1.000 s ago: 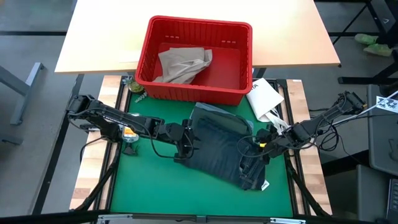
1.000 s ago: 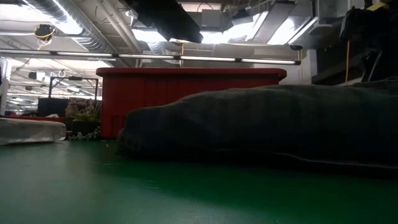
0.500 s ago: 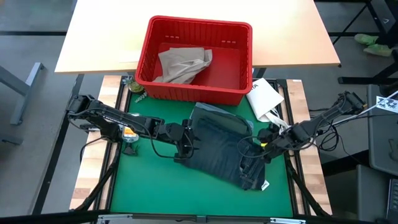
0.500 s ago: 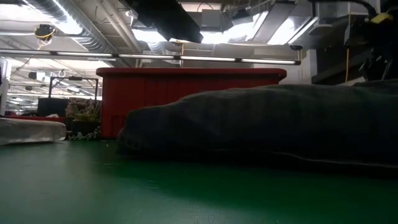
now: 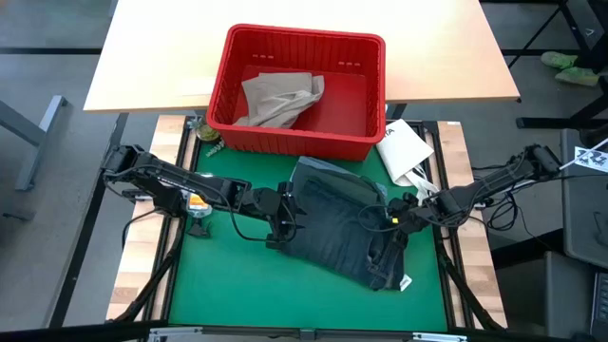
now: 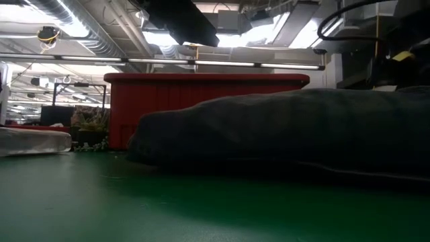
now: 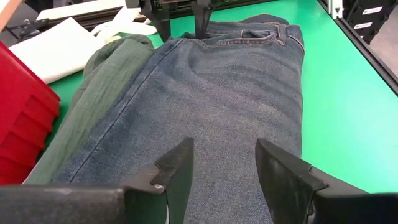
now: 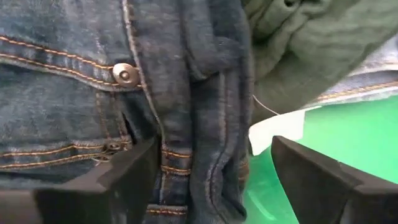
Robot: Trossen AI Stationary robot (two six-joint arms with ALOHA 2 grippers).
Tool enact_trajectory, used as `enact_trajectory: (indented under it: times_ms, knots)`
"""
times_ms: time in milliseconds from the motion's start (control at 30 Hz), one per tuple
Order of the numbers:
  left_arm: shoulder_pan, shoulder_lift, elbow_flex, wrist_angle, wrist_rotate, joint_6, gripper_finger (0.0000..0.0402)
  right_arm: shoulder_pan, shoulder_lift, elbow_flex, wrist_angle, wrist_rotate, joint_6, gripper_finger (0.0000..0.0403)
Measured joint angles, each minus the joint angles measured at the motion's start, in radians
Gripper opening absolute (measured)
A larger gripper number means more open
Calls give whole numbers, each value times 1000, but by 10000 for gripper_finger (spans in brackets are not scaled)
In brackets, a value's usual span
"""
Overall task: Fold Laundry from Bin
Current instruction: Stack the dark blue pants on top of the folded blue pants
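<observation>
The dark blue denim jeans (image 5: 337,233) lie folded on the green tabletop (image 5: 228,275). The right end effector (image 5: 397,220) stands wide at the waistband, the left end effector (image 5: 283,217) parted and empty; both layers should be pinched together.

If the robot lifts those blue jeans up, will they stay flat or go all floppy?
Probably floppy: the jeans already lie in soft folds on the green mat, so they would likely droop from whichever edge is lifted. The thick waistband seams and metal button suggest they're fairly heavy for cloth. The denim looks rough, so slipping seems unlikely.
</observation>
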Motion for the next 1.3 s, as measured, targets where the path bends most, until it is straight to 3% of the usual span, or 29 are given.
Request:
enact_trajectory:
  times_ms: [133,400,533,767,933,1300]
  knots:
    - [0,0,0,1,0,0,166,3,1,-8,47,-5,-59,254]
    - [3,0,2,10,0,-2,166,3,3,-10,153,-71,-168,89]
    - [29,0,2,13,1,-81,166,3,3,-10,170,-93,-169,22]
    - [137,0,2,-17,15,-228,166,3,3,-10,198,-125,-166,52]
    - [245,0,2,-95,106,-364,166,3,3,-10,198,-127,-166,43]
    - [343,82,2,-114,198,-419,166,3,3,-9,199,-128,-184,39]
